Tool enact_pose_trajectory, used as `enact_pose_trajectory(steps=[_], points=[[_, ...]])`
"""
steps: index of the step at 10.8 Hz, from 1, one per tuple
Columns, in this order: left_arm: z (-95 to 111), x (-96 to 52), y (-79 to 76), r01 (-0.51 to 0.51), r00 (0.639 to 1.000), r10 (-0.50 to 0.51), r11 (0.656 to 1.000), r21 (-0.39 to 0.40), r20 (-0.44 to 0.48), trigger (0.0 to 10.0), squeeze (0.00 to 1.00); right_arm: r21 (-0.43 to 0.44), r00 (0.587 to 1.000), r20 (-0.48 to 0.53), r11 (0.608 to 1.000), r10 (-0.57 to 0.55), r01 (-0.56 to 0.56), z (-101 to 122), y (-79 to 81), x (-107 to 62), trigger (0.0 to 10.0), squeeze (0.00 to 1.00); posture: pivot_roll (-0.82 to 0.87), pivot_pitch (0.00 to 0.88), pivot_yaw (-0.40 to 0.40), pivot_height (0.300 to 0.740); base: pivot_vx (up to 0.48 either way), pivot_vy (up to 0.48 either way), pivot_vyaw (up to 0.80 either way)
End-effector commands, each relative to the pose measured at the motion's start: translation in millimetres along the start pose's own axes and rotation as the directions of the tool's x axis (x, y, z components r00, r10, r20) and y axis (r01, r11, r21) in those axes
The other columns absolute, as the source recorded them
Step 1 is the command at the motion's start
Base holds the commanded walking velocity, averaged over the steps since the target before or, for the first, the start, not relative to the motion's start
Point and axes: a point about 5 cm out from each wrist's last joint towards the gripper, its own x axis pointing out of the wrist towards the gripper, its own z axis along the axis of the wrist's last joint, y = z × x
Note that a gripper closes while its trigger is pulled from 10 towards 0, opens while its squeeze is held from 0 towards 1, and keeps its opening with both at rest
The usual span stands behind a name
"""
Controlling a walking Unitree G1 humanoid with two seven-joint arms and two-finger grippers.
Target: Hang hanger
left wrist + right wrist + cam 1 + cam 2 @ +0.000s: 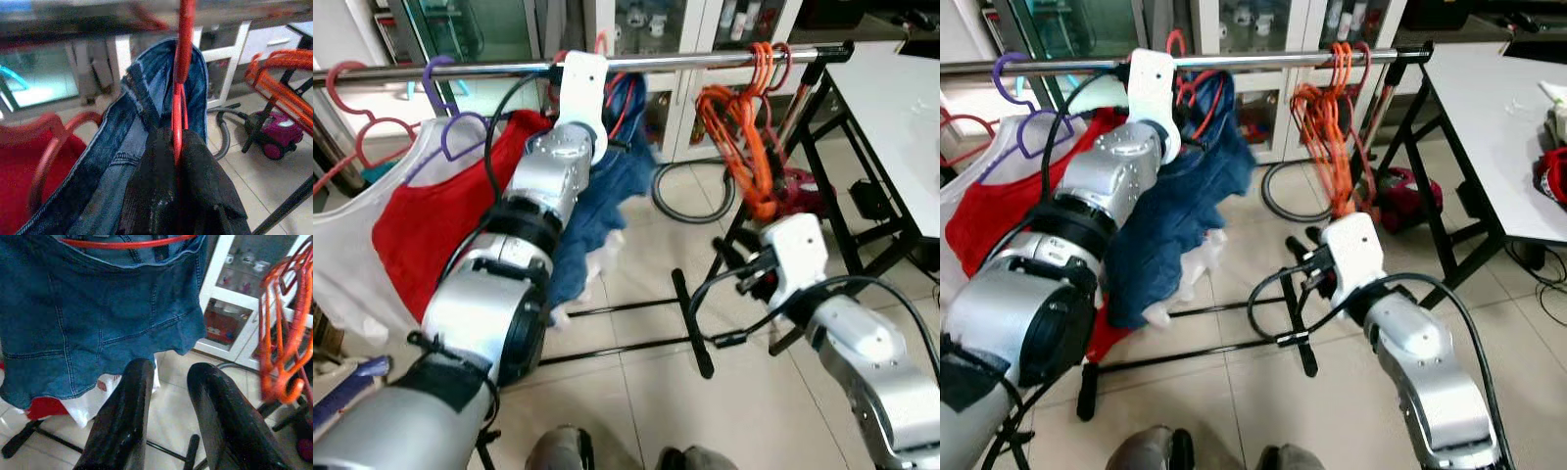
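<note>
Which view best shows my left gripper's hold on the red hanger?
Left wrist view: the left gripper is shut on the red hanger, whose neck rises from between the fingers, with the denim garment draped behind. In the eye views the wrist housing hides the grip at the rail. The right wrist view catches the hanger's bottom bar.

Hook and rail lost behind the left wrist

The left hand (178, 196) sits tight on the red hanger (182, 73), whose hook runs off the frame's upper edge, so whether it is over the rail (705, 61) cannot be told; from the head, the white wrist housing covers that spot. The rail is a blur in the left wrist view. The blue denim garment (98, 323) is cut by the picture's edge, and the left arm hides much of the red garment (431, 225). The tabletop (901, 117) runs out of frame.
</note>
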Motion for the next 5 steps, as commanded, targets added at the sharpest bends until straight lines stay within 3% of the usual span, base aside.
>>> enact_pose_trajectory(steps=[1,3,5], points=[[9.6,1.2,-1.3,-0.013,1.000,0.013,1.000,-0.009,0.024,0.0,0.00,-0.004,1.000,0.002,1.000,0.012,-0.012,2.5,1.7,-2.1,10.0,0.00,-0.04,0.038,-0.030,0.740,0.000,0.000,0.00],[-1.2,3.5,-10.3,0.037,0.999,-0.037,0.999,-0.030,-0.014,0.0,0.00,-0.005,1.000,-0.003,1.000,0.023,-0.023,2.7,2.7,-2.3,10.0,0.00,-0.05,0.040,-0.031,0.740,0.000,0.000,0.00],[-16.5,3.4,-24.5,0.094,0.993,-0.093,0.995,0.015,-0.070,0.0,0.00,-0.012,0.999,-0.012,0.999,0.037,-0.037,2.2,4.4,-3.1,10.0,0.00,-0.05,0.040,-0.028,0.740,0.000,0.000,0.00]])
